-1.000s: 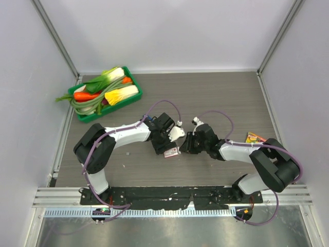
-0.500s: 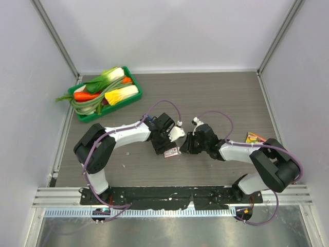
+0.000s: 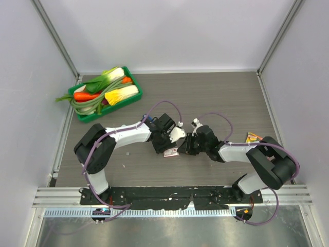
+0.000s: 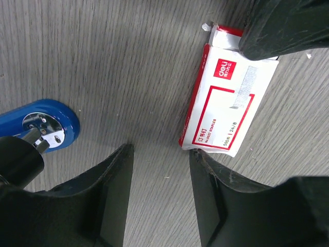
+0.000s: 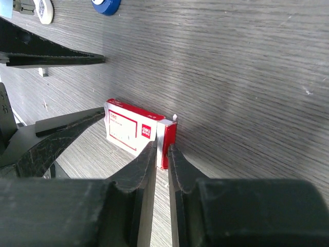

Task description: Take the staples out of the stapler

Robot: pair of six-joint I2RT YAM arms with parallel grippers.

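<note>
The right gripper (image 5: 163, 149) is reaching in low along the wooden surface (image 3: 226, 98), its two fingers drawn almost together. They are pinching the red end flap of a small red-and-white staple box (image 4: 226, 118) lying flat near the middle of the surface. In the left wrist view one of its black fingers is covering that same end of the box.

The left gripper (image 4: 159, 152) is hovering just above the surface with its fingers spread apart and nothing between them. The gap between them is pointing at bare wood between the box and a blue stapler (image 4: 51, 121). The stapler is lying on the surface to one side of that gripper, with a shiny metal part showing on its rounded end (the rest of it is running out of view).

The loose strip of staples is not showing clearly in any view; only a grey printed picture of staples is appearing on the box's face.

A green tray (image 3: 87, 117) holding toy vegetables (image 3: 103, 90) is sitting at the far left corner, well apart from the arms, and a small colourful packet (image 3: 253, 137) is lying near the right edge.
</note>
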